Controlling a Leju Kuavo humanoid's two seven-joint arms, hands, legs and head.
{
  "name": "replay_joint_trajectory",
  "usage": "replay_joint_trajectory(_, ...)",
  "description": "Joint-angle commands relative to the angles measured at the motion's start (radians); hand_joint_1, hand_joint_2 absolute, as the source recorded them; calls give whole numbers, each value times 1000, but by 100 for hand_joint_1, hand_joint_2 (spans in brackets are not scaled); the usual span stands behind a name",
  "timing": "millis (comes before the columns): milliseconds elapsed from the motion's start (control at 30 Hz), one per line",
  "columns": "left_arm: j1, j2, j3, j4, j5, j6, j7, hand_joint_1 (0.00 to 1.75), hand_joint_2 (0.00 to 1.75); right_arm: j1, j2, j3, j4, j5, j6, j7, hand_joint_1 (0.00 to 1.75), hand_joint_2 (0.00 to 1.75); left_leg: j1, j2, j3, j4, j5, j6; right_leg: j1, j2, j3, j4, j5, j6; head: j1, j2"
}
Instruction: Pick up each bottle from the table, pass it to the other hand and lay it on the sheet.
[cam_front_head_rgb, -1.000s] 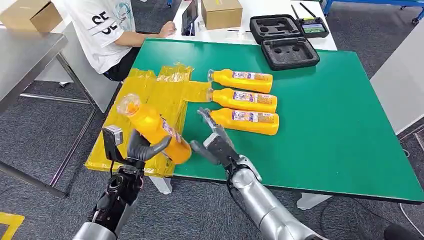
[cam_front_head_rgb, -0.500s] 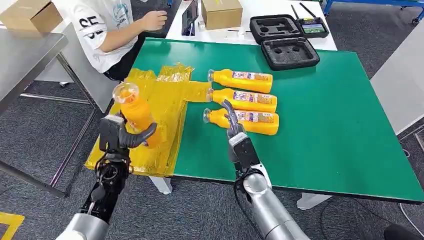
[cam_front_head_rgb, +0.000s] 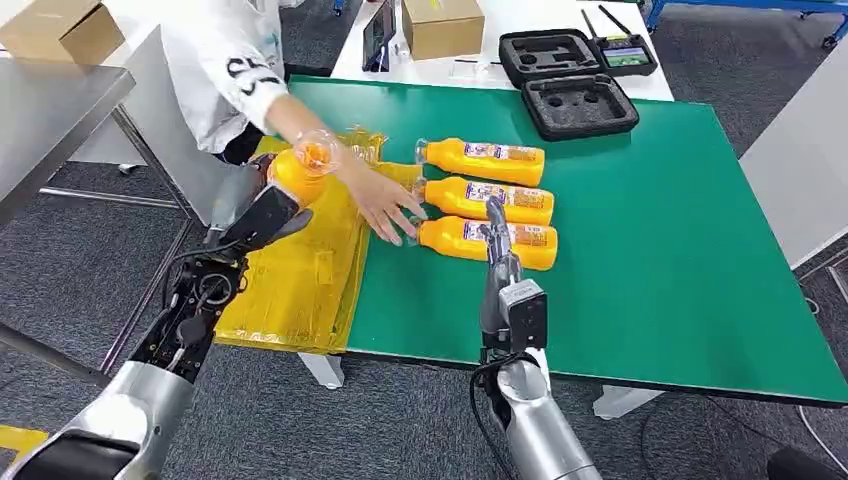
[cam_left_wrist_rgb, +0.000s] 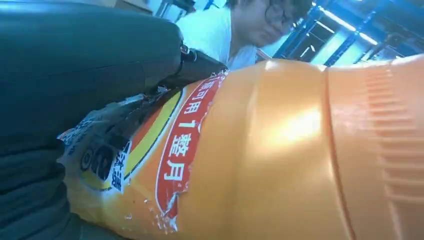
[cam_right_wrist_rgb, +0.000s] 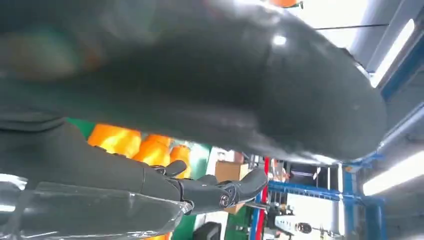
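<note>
Gripping the orange plastic juice bottle (cam_front_head_rgb: 296, 172), the left hand (cam_front_head_rgb: 262, 215) tilted it over the yellow plastic sheet (cam_front_head_rgb: 300, 285) along the counter's (cam_front_head_rgb: 650, 260) left edge.

surface: green table (cam_front_head_rgb: 650, 260) in front of me | left end: yellow sheet (cam_front_head_rgb: 300, 280), hanging over the table's edge | middle: three orange bottles (cam_front_head_rgb: 487, 200) lying on their sides in a row, caps toward the sheet | far edge: open black foam-lined case (cam_front_head_rgb: 578, 105)
</note>
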Motion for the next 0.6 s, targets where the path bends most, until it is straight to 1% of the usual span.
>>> replay_joint_trajectory(33,-97,42,-99,125,-54,-17,35,175,175,-5,-1,-23,-49,-33,-3,-2,0,0,0,-1,-1,1,1,-1,0,-1,-1,0,0,-1,0,0)
replay_joint_trajectory(100,-143,50,-149,193,-129,-35,77,175,175,14,-3,-10,-136,-65,-39,-2,0,0,1,-2,-2,1,1,-1,1,-2,-1,1,0,-1,0,0)
replay_joint_trajectory(200,-225,54,-213,352,-206,-71,100,175,175,65,-9,11,-283,-133,-89,-2,0,0,1,-3,-3,2,1,-1,1,-4,-2,2,0,-1,0,0)
replay_joint_trajectory(233,-239,53,-221,388,-215,-77,103,175,175,77,-8,11,-306,-142,-105,-2,0,0,0,-2,-2,1,1,-1,0,-3,-1,1,0,-1,0,0)
replay_joint_trajectory(267,-247,52,-228,420,-227,-74,108,175,175,86,-9,17,-319,-145,-116,-2,0,0,1,-4,-3,2,1,-1,1,-4,-2,2,0,-2,0,0)
replay_joint_trajectory(333,-264,49,-237,471,-236,-86,112,175,175,89,-11,17,-306,-149,-123,-2,0,0,2,-3,-2,2,1,-1,2,-3,-1,1,0,-2,0,0)
replay_joint_trajectory(500,-296,56,-287,569,-295,-126,145,175,175,78,-9,0,-268,-170,-108,-2,0,0,1,-1,-1,1,0,-1,1,-1,0,0,0,-1,0,0)
replay_joint_trajectory(600,-314,45,-312,619,-329,-144,164,175,175,86,-5,1,-304,-163,-112,-2,0,0,1,-1,-1,1,0,-1,1,-1,-1,1,0,-1,0,0)
